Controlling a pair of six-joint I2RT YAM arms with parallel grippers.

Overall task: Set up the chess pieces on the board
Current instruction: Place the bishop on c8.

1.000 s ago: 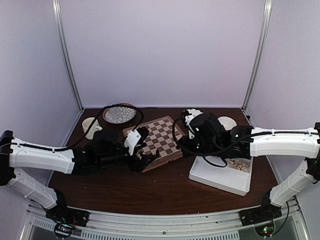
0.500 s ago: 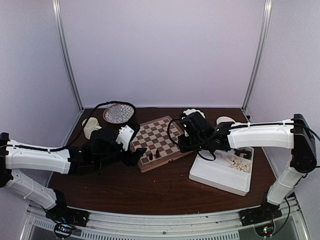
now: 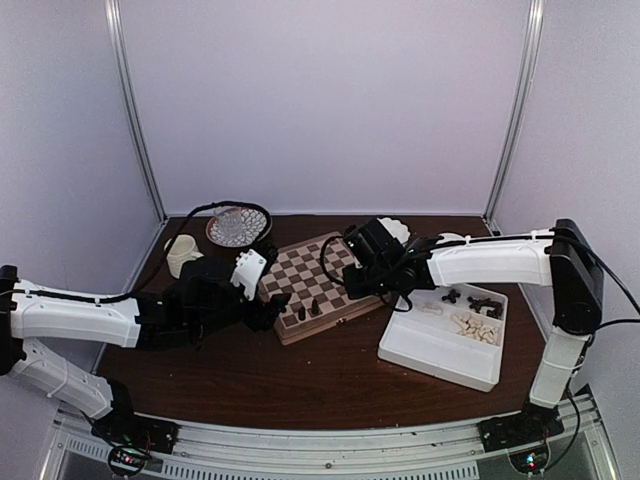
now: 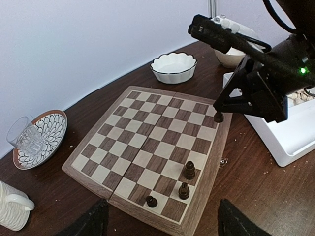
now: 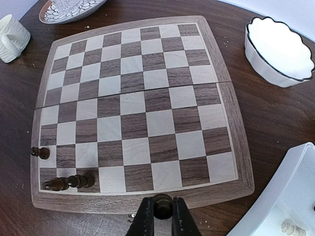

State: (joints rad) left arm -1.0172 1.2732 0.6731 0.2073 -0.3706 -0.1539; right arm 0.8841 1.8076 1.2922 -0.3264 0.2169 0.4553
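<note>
The board [image 3: 312, 278] lies mid-table, slightly turned. Three dark chess pieces [image 4: 189, 170] stand on squares at its near corner, also showing as dark chess pieces [image 3: 308, 308] from above. My right gripper [image 5: 163, 216] is shut on a small dark piece [image 5: 163, 205], hovering just over the board's light border on its tray side; the left wrist view shows that held piece [image 4: 218, 117] hanging at the edge. My left gripper [image 4: 162, 226] stands open and holds nothing, just off the board's near corner. More pale pieces [image 3: 470, 325] and dark pieces [image 3: 478, 300] lie in the white tray [image 3: 430, 355].
A scalloped white bowl [image 5: 280, 49] sits beyond the board's far right corner. A patterned plate [image 4: 47, 140] holding a glass [image 4: 25, 139] and a white cup [image 4: 12, 211] stand to the board's left. The tray's rim [image 5: 290, 196] is close beside my right gripper.
The right arm came down at the board's edge, carrying the dark piece. The left gripper drew back a little off the board's near corner.
</note>
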